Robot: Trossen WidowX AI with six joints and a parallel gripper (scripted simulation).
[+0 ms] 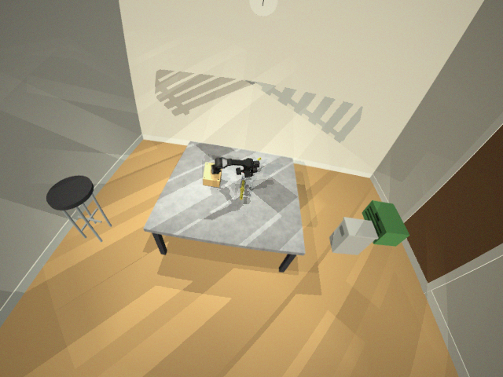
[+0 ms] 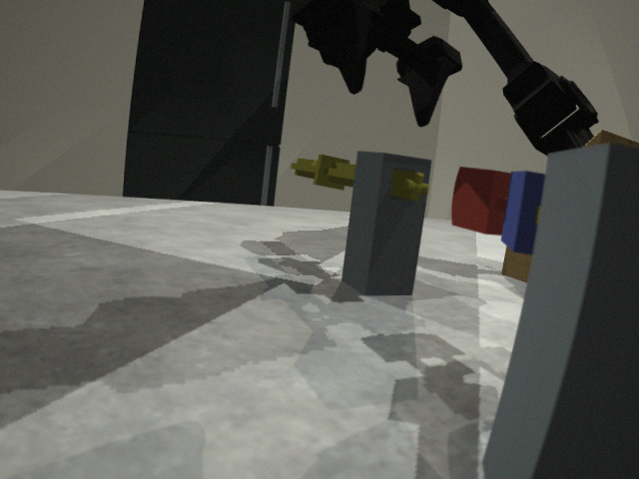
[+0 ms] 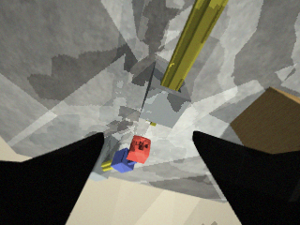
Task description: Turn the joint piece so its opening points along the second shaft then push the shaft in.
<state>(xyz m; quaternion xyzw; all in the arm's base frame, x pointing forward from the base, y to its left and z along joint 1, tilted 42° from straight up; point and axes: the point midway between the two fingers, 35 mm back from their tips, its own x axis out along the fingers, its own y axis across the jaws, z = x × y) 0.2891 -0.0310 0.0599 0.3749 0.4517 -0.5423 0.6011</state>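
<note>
The red joint piece [image 2: 479,201] [image 3: 141,149] sits beside the blue part [image 2: 523,211] [image 3: 123,160] on the end of the first yellow shaft [image 3: 107,166]. Its dark opening faces roughly toward the second shaft; exact alignment cannot be told. The second yellow shaft [image 1: 242,189] [image 2: 332,171] [image 3: 194,44] runs through its grey block [image 2: 381,227] [image 3: 164,108]. A short end pokes out on the joint's side, apart from the red piece. My gripper [image 2: 388,108] [image 3: 149,136] is open and empty, above the second shaft's block and touching nothing.
The other grey block [image 2: 562,309] stands in the right foreground of the exterior view. The wooden box [image 1: 211,180] [image 3: 267,122] under the arm's base lies to the right in the wrist view. The arm [image 1: 235,162] reaches over the grey table [image 1: 182,210].
</note>
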